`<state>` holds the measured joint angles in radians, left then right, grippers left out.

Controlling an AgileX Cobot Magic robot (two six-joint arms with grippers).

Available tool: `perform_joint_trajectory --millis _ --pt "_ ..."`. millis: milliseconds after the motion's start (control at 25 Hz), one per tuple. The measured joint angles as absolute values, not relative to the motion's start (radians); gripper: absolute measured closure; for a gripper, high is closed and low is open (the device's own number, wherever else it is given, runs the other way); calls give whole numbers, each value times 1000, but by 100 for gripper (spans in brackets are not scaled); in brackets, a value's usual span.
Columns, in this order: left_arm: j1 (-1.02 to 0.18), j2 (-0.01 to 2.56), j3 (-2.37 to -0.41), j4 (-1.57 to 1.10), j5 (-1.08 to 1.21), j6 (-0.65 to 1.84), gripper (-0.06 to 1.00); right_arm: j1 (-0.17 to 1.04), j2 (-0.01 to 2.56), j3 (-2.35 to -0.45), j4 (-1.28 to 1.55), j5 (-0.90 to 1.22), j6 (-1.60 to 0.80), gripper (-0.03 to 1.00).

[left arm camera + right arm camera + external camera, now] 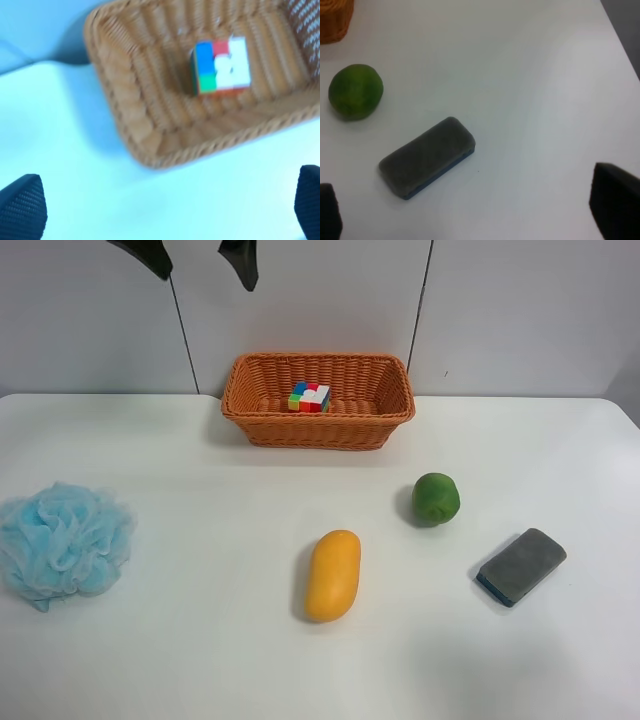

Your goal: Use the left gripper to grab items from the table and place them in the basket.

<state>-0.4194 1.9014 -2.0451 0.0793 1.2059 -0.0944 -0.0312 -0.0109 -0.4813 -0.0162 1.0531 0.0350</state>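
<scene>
The wicker basket (318,425) stands at the back of the white table (200,660) with the multicoloured puzzle cube (310,397) inside it. My left gripper (198,265) hangs open and empty above the basket's left end. In the left wrist view its fingertips (22,206) are spread wide, with the basket (140,125) and the cube (220,66) beyond them. On the table lie the yellow-orange mango (333,575), the green fruit (436,498), the grey sponge (521,565) and the light-blue pouf (63,540). My right gripper (470,215) is open, facing the sponge (427,156) and the green fruit (356,91).
A grey panelled wall rises behind the table. The table's right edge (620,45) runs well away from the sponge. A corner of the basket (335,20) shows in the right wrist view.
</scene>
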Motion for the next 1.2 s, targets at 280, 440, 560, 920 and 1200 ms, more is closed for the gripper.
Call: perform_joint_trajectory --millis 280,440,560,920,1200 --pt "-303 1458 -1513 -15 1204 44 -5 -31 -11 -481 -16 1053 35 -3" --pt "-223 1167 -1255 -52 1182 97 -5 -31 -11 -481 -16 1053 35 -3" --pt "-185 971 -1122 -43 1195 103 -5 -31 -11 -481 -16 1053 35 -3" --pt "-172 502 -886 72 1208 104 -5 -31 -11 -481 -16 1053 35 -3" --pt "-85 317 -688 79 1090 104 -5 -31 -11 -481 -16 1053 35 -3"
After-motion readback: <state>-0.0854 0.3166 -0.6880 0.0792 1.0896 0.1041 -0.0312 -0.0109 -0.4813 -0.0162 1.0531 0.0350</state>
